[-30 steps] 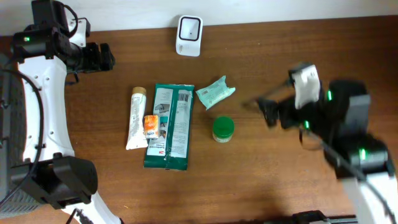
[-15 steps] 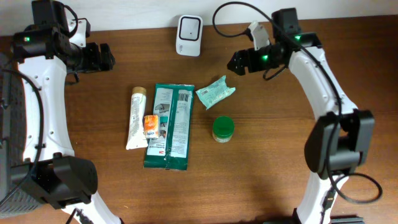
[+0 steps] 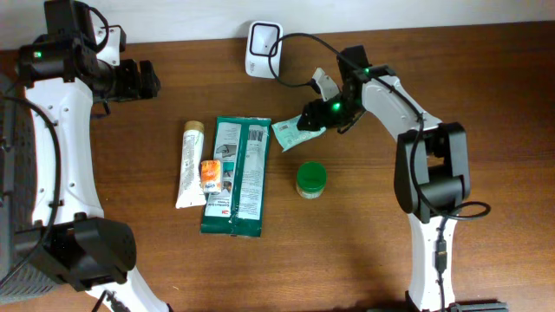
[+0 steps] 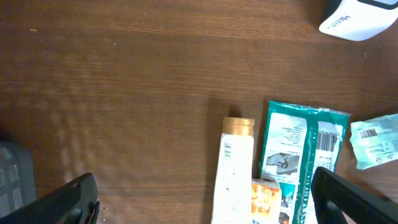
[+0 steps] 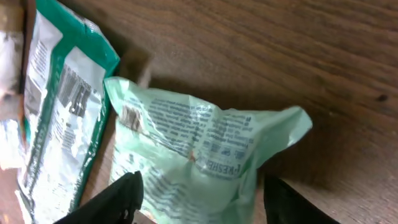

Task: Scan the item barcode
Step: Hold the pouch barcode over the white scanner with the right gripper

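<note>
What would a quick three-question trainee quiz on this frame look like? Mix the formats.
1. True or false: the left gripper is poised over the pale green packet.
2. Multiple choice: in the overhead view, which of these lies closest to that packet? A) green-lidded jar B) white tube C) white scanner
3. Short answer: in the right wrist view, what lies between the fingers of the right gripper?

Key
1. False. The right gripper is there.
2. A
3. The pale green packet
</note>
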